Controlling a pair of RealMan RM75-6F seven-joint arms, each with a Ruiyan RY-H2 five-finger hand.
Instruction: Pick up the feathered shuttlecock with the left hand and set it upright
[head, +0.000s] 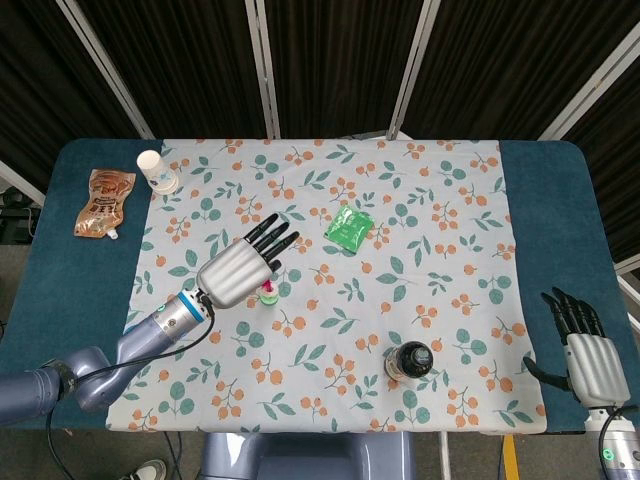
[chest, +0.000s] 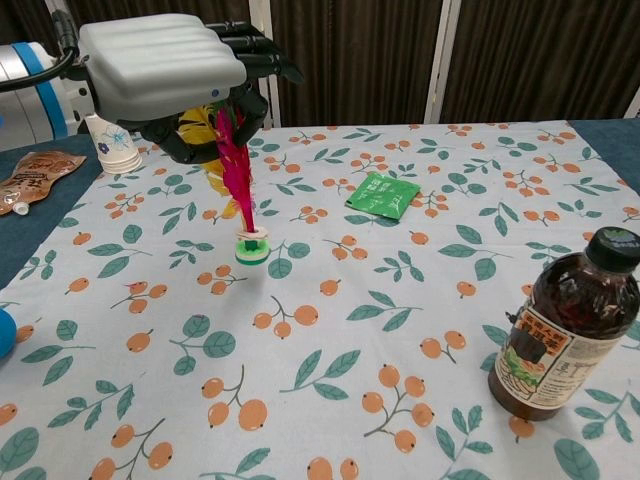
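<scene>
The feathered shuttlecock (chest: 238, 180) has red and yellow feathers and a green-and-white round base (chest: 251, 245). It hangs nearly upright, base down, close above or on the floral cloth; I cannot tell whether it touches. My left hand (chest: 170, 72) holds its feathers from above, fingers pointing away. In the head view the left hand (head: 240, 268) covers the feathers and only the base (head: 269, 295) shows. My right hand (head: 586, 345) is held open above the blue table edge at the far right, away from everything.
A green packet (head: 349, 227) lies right of the left hand. A dark bottle (chest: 561, 322) stands at the front right. A paper cup (head: 155, 171) and a brown pouch (head: 102, 201) sit at the far left. The floral cloth (head: 440, 230) covers the table's middle.
</scene>
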